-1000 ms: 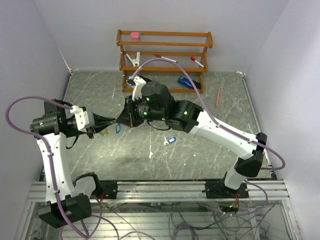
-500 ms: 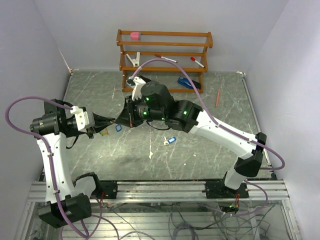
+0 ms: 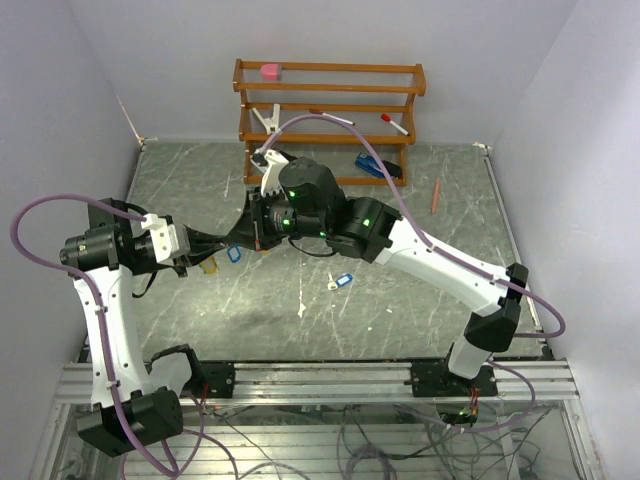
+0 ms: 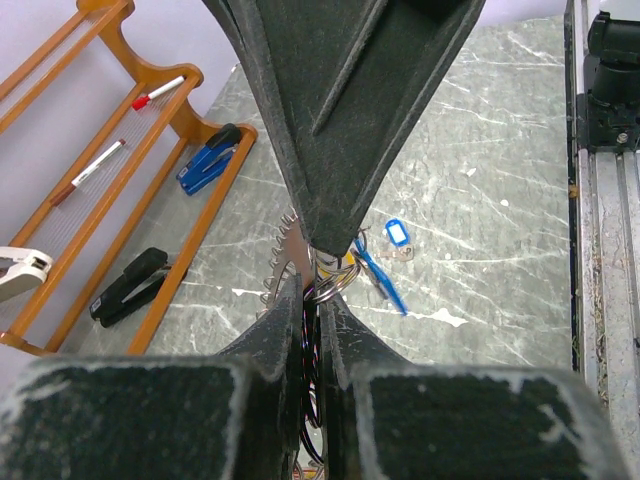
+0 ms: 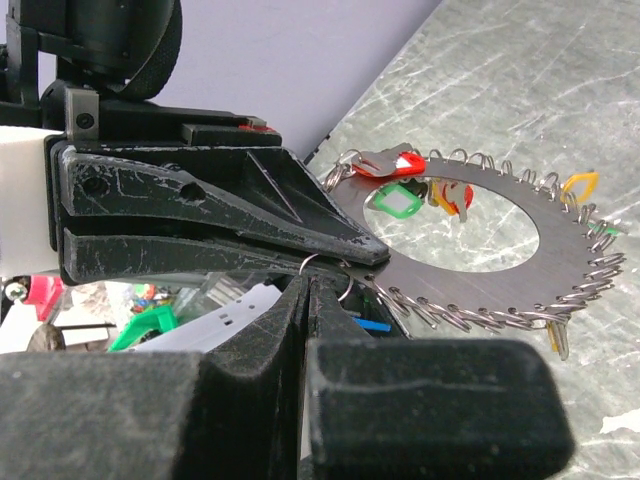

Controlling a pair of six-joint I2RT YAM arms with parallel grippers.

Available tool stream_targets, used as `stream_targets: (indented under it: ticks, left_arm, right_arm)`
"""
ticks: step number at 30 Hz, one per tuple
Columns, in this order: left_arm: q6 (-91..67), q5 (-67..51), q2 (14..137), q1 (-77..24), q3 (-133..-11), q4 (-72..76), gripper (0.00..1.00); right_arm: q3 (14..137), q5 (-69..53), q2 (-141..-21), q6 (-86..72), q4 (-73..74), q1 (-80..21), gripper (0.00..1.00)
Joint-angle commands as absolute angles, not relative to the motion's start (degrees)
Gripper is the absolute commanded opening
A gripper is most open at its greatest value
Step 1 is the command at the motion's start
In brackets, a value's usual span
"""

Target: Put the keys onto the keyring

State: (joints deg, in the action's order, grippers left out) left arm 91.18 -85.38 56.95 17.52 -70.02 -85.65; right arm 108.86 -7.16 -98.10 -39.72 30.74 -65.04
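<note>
My left gripper [image 5: 368,255] clamps narrowly on the rim of the silvery-grey toothed metal keyring [image 5: 575,235], centre-right in the right wrist frame. Red- and green-tagged small keys [image 5: 397,203] hang on it. My right gripper [image 5: 308,285] is pinched fully together, with a thin wire loop [image 5: 322,268] at its tips.

One keyring [image 5: 470,288] carries at least five tagged keys [image 5: 393,203]; the exact number I cannot tell. One blue key [image 3: 343,281] lies loose on the tabletop [image 3: 420,300]. One far rack [image 3: 330,70], two staplers [image 4: 205,160], two markers [image 4: 160,92], one pencil [image 3: 436,195], one clip [image 3: 265,118].
</note>
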Motion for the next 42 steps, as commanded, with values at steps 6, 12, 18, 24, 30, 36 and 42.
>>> stream_targets:
  ticks: [6,12,18,24,30,36,42]
  left_arm:
    - [93.98,-90.81,56.85,17.15,-71.52,-85.43,0.07]
    - [94.89,-90.77,57.77,17.25,-71.38,-85.43,0.07]
    - [96.97,-90.04,58.46,17.27,-71.37,-85.52,0.07]
    - [98.25,-89.89,58.86,17.30,-70.80,-85.50,0.07]
    - [98.20,-90.69,59.30,17.27,-71.41,-85.44,0.07]
    - [98.70,-90.75,59.03,17.24,-71.73,-85.44,0.07]
    - [98.87,-90.70,58.68,17.24,-71.80,-85.52,0.07]
  right_arm:
    - [110.11,-7.93,-99.13,-42.82,29.81,-65.03,0.00]
    - [111.80,-7.78,-99.98,-46.71,30.32,-65.30,0.00]
    - [114.13,-6.14,-101.34,-48.71,33.86,-66.06,0.00]
    - [115.42,-2.86,-101.08,-52.07,37.78,-66.01,0.00]
    - [118.98,-2.37,-103.40,-55.28,41.80,-66.13,0.00]
    - [122.34,-1.56,-106.50,-59.18,43.42,-67.25,0.00]
    - [125.21,0.03,-108.98,-63.25,45.76,-68.34,0.00]
